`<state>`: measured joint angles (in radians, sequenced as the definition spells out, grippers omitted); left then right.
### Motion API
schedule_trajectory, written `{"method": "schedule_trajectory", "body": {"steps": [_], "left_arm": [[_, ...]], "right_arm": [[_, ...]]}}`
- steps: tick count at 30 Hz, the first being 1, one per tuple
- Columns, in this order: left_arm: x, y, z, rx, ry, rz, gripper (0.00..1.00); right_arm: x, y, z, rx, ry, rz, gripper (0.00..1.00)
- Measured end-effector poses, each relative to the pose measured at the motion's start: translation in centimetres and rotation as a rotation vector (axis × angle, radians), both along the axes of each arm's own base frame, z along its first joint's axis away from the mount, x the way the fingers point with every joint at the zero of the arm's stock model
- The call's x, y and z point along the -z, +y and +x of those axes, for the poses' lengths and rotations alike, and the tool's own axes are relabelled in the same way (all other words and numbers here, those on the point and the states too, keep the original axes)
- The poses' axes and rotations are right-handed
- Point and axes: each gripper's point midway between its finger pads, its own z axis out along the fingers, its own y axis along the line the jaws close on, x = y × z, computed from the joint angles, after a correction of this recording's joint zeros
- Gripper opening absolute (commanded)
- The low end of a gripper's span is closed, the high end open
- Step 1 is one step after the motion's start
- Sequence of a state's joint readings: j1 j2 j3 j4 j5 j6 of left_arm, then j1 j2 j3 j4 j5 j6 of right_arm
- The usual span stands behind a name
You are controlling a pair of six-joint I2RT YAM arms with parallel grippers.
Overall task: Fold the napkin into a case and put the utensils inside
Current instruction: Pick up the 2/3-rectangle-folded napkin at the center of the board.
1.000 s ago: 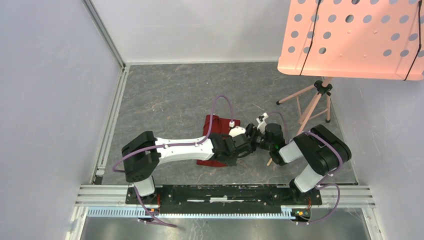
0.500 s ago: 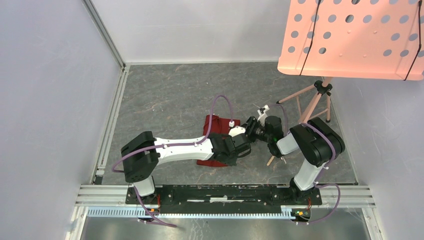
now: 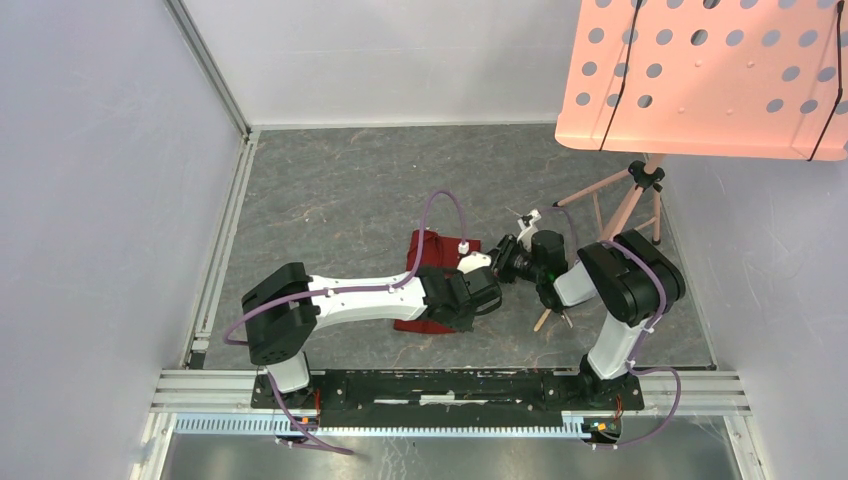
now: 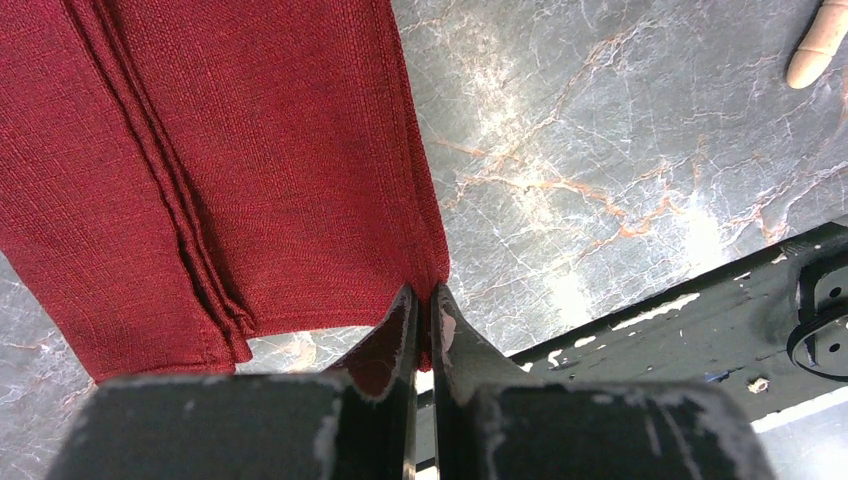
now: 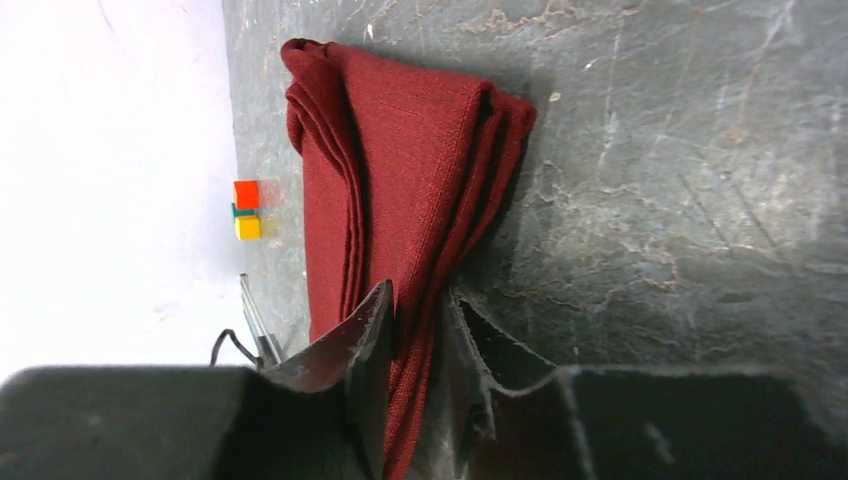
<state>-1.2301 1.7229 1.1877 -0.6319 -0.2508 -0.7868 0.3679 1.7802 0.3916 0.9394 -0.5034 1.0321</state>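
Napkin (image 5: 420, 160), folded in soft, limp layers mid-table (image 3: 340, 200), will likely sag and shear apart, so pinch every layer near an edge. Left claw (image 4: 423, 300) is clamped on its 4 o'clock corner. Right claw (image 5: 420, 295) straddles the 2 o'clock fold, and I cannot tell whether it is pinching.

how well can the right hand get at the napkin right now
Probably yes, easily: the right hand straddles a folded edge of the napkin with nothing in the way; the left hand pinches a corner apart from it.
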Motion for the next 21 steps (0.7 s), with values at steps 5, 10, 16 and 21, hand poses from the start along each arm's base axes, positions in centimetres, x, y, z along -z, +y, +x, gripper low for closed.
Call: {"method": "schedule_trajectory", "body": {"steps": [5,10,16,21], "left_arm": [[-0.1,-0.5,-0.2,0.008,0.014,-0.02,0.37],[-0.9,-1.6,-0.9,0.041,0.075,-0.128,0.54],[-6.0,2.0,4.0,-0.131,0.097,-0.474,0.33],[-7.2,5.9,11.4,-0.34,0.007,-0.62,0.12]], "right_arm": [[0.6,-0.1,-0.1,-0.01,0.007,-0.005,0.0],[0.2,0.3,-0.1,-0.041,-0.033,0.002,0.0],[-0.4,1.1,0.8,-0.114,-0.104,-0.019,0.0],[-0.2,1.3,1.4,-0.157,-0.133,-0.065,0.0]]}}
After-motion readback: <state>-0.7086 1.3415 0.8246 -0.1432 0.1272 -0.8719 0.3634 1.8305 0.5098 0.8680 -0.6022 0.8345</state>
